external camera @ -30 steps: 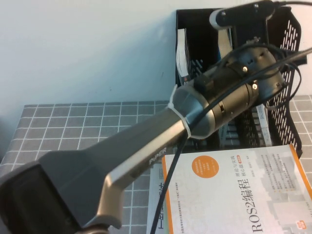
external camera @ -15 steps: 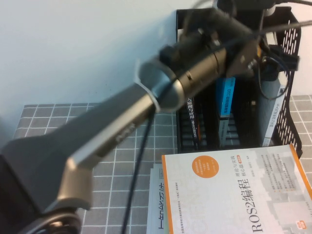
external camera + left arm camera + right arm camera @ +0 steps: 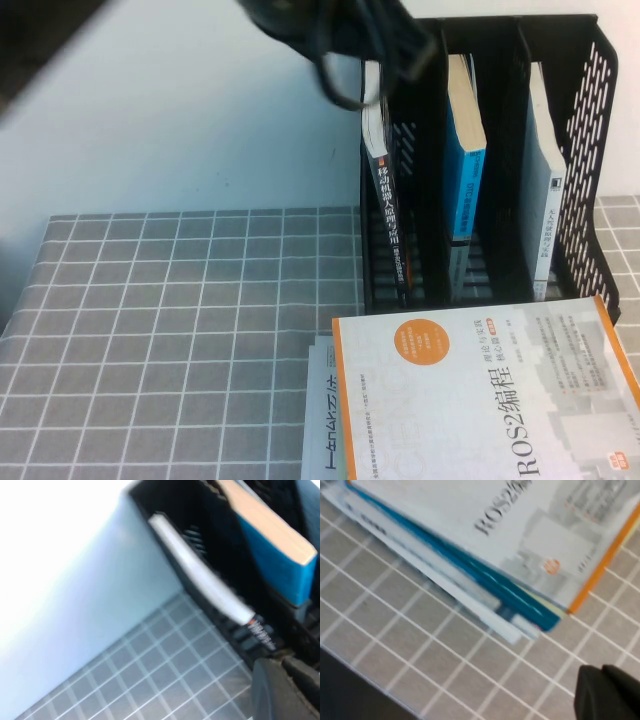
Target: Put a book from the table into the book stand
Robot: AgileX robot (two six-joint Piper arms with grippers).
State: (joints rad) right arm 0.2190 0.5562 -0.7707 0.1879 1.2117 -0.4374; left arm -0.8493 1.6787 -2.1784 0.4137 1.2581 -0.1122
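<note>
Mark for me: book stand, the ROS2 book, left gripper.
book stand (image 3: 598, 120), high view, slotted right side wall.
ROS2 book (image 3: 480, 400), high view, middle of white cover.
left gripper (image 3: 287, 692), left wrist view, dark finger, beside the stand.

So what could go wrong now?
The left arm's cables dangle by the leaning dark-spined book in the book stand; pulling away could snag it. The left gripper sits close to that stand and might bump it. The right gripper hovers by the stack under the ROS2 book and could nudge it.
</note>
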